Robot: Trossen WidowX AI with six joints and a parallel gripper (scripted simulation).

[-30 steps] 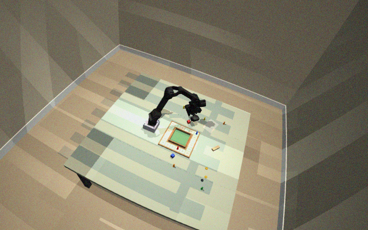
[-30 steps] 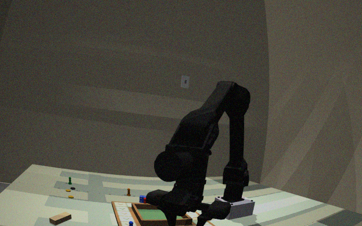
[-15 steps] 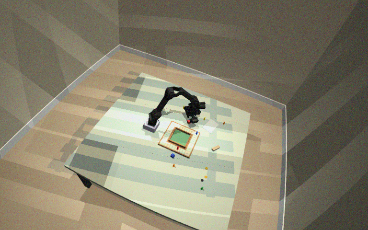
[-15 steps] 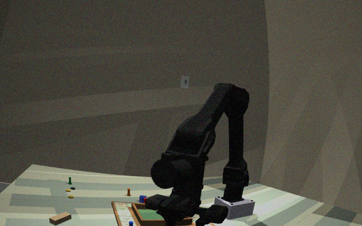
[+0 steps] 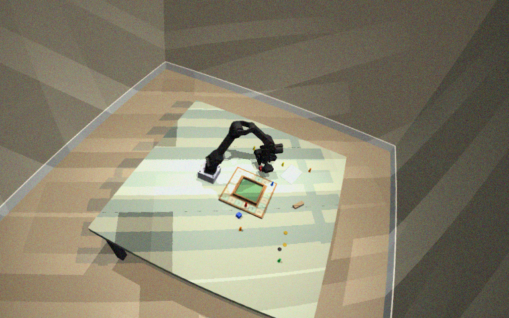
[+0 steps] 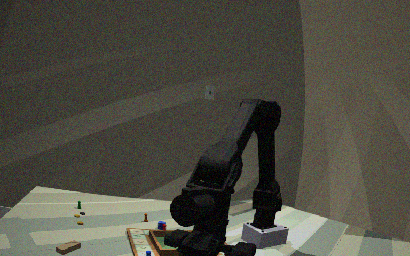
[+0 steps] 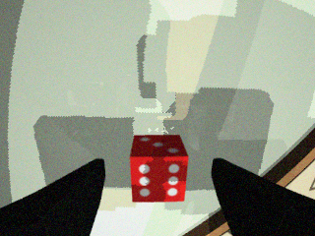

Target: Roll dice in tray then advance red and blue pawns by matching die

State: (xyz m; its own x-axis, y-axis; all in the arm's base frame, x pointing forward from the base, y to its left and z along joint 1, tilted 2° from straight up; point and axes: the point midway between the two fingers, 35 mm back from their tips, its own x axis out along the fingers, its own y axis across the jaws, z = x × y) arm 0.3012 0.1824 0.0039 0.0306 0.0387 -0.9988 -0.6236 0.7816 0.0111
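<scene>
My gripper [image 5: 263, 167] [image 7: 158, 167] is open, pointing down, with its fingers either side of the red die [image 5: 260, 168] [image 7: 158, 178] and a gap on both sides. The die shows six and three pips in the wrist view and sits off the board. The blue die [image 5: 238, 214] [image 6: 160, 224] lies beyond the opposite board edge. The tray [image 5: 249, 189] [image 6: 154, 240] in the board's middle holds nothing in the top view. The red pawn [image 5: 245, 205] [image 6: 164, 226] and blue pawn [image 5: 272, 183] [image 6: 148, 253] stand on the board's arrowed track.
The board [image 5: 228, 189] [image 6: 140, 241] lies close to the gripper. Around it are yellow pawns [image 5: 254, 148] [image 5: 282, 163], orange pawns [image 5: 309, 169] [image 5: 240, 228], a white sheet [image 5: 291, 173], a wooden block [image 5: 298, 205] [image 6: 68, 247], a green pawn [image 5: 279, 260] [image 6: 79, 205] and small discs [image 5: 285, 232].
</scene>
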